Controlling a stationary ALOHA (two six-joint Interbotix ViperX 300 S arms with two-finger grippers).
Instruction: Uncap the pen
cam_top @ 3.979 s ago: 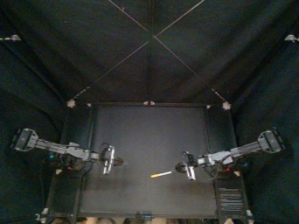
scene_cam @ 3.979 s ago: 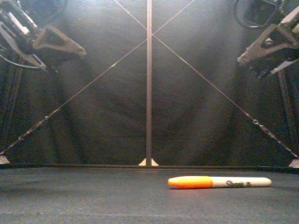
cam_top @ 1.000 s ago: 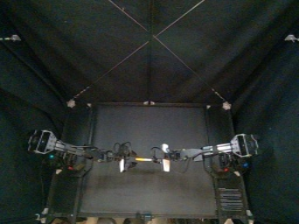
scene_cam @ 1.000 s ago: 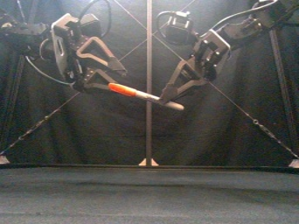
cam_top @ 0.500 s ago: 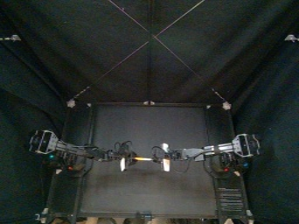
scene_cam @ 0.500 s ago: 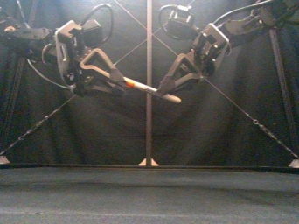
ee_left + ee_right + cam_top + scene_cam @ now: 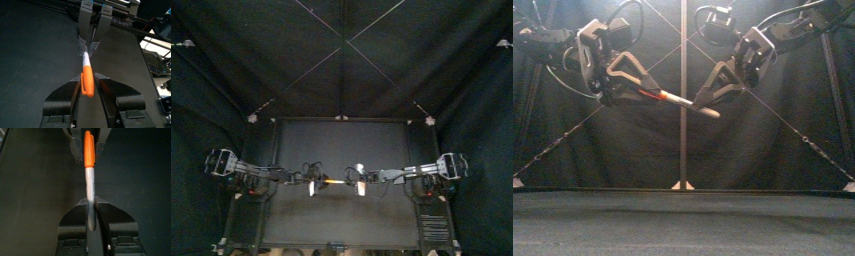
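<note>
From above, we see two black arms reaching in from either side and meeting over the middle of the black desk (image 7: 338, 222). The left end effector (image 7: 313, 185) and the right end effector (image 7: 360, 184) face each other, with a marker pen (image 7: 331, 184) bridging the space between them, lifted off the desk.

From the front, we see the marker pen (image 7: 679, 102) held high in the air before the black back curtain (image 7: 684, 160), tilted so that it slopes down toward the right arm. The left end effector (image 7: 643, 93) pinches the marker pen by its orange cap (image 7: 652, 96). The right end effector (image 7: 711, 109) pinches the grey barrel (image 7: 695, 106).

In the left wrist view, we see this arm's two jaws pressed against the orange cap (image 7: 87, 82) from both sides. The barrel runs on from the cap into the right end effector (image 7: 91, 44) opposite.

In the right wrist view, we see this arm's jaws closed on the grey barrel (image 7: 89, 188) – the orange cap (image 7: 87, 150) sits at the far end, gripped between the other arm's jaws. Cap and barrel meet with no gap that we can see.
</note>
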